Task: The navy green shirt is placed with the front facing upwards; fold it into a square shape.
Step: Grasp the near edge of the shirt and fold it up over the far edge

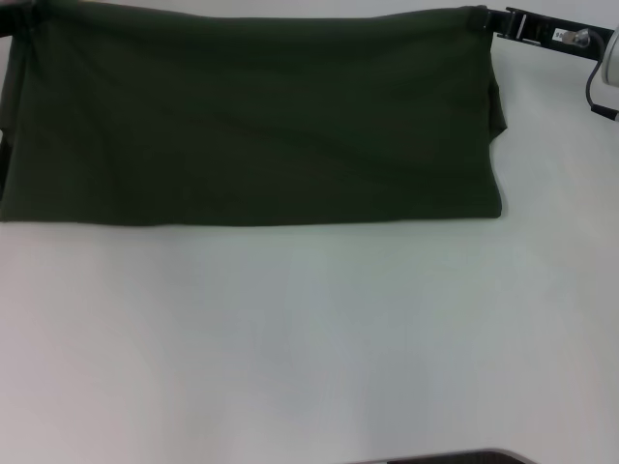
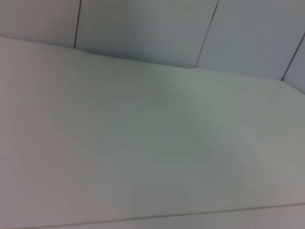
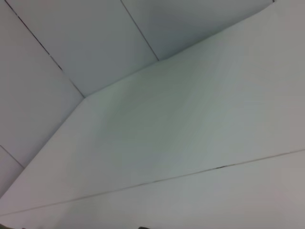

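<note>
The navy green shirt [image 1: 251, 126] shows only in the head view, as a wide dark olive band across the far side of the white table [image 1: 309, 338]. No lettering shows on it. Its upper edge is stretched straight between both grippers and its lower edge lies on the table. My right gripper [image 1: 482, 19] is shut on the shirt's upper right corner, with its black arm reaching in from the right. My left gripper [image 1: 21, 17] is at the upper left corner, mostly cut off by the picture's edge, pinching the cloth there. Both wrist views show only bare table and wall.
Pale wall panels with dark seams [image 2: 143, 28] stand behind the table [image 2: 143, 157]. A grey cable [image 1: 592, 92] hangs by the right arm. A dark curved body part [image 1: 455, 457] shows at the near edge.
</note>
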`<state>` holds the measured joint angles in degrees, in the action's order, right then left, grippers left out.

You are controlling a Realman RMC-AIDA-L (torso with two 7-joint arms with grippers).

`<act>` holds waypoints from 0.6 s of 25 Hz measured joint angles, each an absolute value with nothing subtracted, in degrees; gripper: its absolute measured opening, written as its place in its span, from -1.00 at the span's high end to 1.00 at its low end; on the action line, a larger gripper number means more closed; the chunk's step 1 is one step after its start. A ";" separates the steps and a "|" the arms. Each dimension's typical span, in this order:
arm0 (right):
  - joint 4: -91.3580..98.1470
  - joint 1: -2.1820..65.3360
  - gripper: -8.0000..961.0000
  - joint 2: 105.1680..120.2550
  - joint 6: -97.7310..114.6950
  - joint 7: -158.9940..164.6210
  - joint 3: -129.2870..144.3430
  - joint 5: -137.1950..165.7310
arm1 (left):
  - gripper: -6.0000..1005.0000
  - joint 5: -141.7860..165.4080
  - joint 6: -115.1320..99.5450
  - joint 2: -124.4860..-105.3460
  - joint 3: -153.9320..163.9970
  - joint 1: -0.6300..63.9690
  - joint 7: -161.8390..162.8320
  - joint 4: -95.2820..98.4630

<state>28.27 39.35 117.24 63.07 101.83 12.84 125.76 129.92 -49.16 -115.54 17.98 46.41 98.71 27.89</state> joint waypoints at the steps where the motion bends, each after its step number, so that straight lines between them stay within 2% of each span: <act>1: 28.22 39.46 0.77 117.28 62.83 101.74 12.95 125.60 | 0.81 129.91 -48.99 -115.57 18.01 46.55 98.69 27.87; 9: 27.39 39.79 0.75 117.65 60.77 101.47 13.65 124.96 | 0.80 129.80 -47.59 -116.45 18.10 47.19 98.21 27.94; 15: 27.19 40.17 0.74 118.57 58.13 101.46 14.26 124.59 | 0.78 127.77 -42.69 -119.83 18.11 46.93 94.50 29.73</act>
<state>27.19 40.17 118.57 58.13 101.46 14.26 124.59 127.77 -42.69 -119.83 18.11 46.93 94.50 29.73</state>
